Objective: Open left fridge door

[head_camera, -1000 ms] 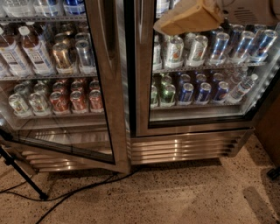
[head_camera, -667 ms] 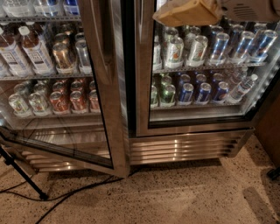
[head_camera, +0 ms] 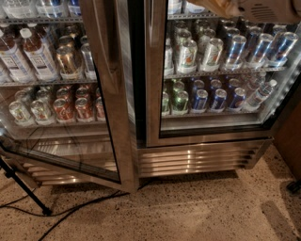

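The left fridge door (head_camera: 123, 141) stands swung partly open towards me, its glass pane angled out over the floor and its steel frame edge-on. Its vertical bar handle (head_camera: 104, 52) runs down the frame's upper part. The fridge (head_camera: 202, 157) shows its louvred steel grille at the base and wire shelves of cans and bottles. The twin right door (head_camera: 154, 94) is closed, with blue and silver cans behind it. My gripper (head_camera: 221, 5) shows only as a tan part under the white arm (head_camera: 268, 9) at the top edge, right of the open door and away from the handle.
A black stand leg (head_camera: 26, 190) and cables (head_camera: 75, 209) lie on the speckled floor at the lower left, under the open door. A dark wooden panel (head_camera: 289, 136) borders the fridge on the right. Bottles (head_camera: 35, 54) and red cans (head_camera: 63, 106) fill the left shelves.
My gripper has partly closed, so less of the tan part shows. The left door stands slightly wider open.
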Available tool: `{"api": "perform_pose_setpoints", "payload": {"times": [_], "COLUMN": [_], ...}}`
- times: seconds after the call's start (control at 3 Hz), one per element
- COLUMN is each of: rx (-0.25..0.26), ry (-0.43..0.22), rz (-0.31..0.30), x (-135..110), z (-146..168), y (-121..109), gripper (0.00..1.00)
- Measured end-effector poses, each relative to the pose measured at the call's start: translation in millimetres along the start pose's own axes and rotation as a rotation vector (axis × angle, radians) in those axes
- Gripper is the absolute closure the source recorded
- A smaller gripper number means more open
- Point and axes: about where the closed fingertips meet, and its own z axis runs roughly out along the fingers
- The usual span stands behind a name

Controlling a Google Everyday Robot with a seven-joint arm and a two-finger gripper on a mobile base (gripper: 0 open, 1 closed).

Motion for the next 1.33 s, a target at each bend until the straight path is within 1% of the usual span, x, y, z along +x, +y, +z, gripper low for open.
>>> {"api": "perform_pose_setpoints", "payload": {"times": [0.33,0.67,1.0,1.33], "rx": [0.0,-0.069,-0.163,-0.167], "ry": [-0.001,-0.09,-0.168,-0.18], "rz": [0.001,0.092,0.175,0.168], "x": [-0.2,-23.8,-29.3,-37.8], "z": [0.1,16.4,59.4,60.9], "y": [0.1,11.4,35.1,36.4], "gripper": [0.52,0.71,0.94,1.0]}}
